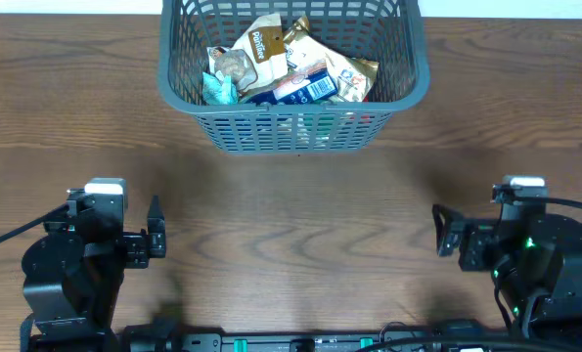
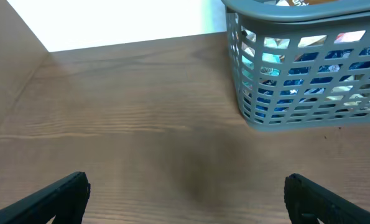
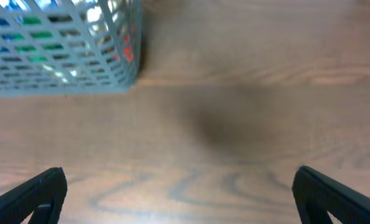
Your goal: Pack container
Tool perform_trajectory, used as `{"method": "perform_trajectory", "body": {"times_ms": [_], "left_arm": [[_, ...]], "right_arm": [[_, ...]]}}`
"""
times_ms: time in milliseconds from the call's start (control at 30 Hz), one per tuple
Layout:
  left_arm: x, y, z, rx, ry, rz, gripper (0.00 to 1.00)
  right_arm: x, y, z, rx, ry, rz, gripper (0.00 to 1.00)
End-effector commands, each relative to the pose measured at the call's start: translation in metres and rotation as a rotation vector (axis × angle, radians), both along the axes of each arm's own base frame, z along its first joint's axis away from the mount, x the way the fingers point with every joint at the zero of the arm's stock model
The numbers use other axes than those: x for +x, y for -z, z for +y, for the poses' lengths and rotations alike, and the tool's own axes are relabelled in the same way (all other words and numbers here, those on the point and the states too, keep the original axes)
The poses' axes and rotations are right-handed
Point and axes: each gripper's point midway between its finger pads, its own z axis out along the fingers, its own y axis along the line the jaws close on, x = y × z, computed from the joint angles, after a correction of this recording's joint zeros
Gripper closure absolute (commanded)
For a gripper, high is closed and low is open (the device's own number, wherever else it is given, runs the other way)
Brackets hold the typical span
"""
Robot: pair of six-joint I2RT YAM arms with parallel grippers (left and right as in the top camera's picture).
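The container, a dark grey lattice-sided basket, stands at the far middle of the wooden table and holds several grocery packets. It also shows at the upper right of the left wrist view and the upper left of the right wrist view. My left gripper is open and empty at the near left, its fingers wide apart over bare wood. My right gripper is open and empty at the near right, over bare wood. Both are well short of the container.
The wooden table spreads between the two arms and the container. A white wall or floor edge lies beyond the table's far side. Black cables trail from both wrists.
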Motion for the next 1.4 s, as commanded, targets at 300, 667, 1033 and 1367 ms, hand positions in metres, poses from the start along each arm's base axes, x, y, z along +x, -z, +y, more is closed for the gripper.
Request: {"method": "perform_trajectory", "body": {"times_ms": [300,667,1033,1367], "left_arm": [[-0.001,0.0,-0.002,0.011,0.015,0.001,0.02],[-0.001,0.0,-0.002,0.011,0.015,0.001,0.02],[-0.001,0.0,-0.002,0.011,0.015,0.001,0.01],[-0.001,0.0,-0.002,0.011,0.015,0.001,0.01]], "right_arm": [[-0.022,0.026,-0.002,-0.011,0.008,0.135,0.01],[-0.015,0.008,0.009,0.018,-0.068,-0.221,0.01],[0.028,0.036,0.027,0.061,-0.152,-0.663,0.01],[0.049,0.085,0.014,-0.059,-0.107,-0.659,0.01]]}}
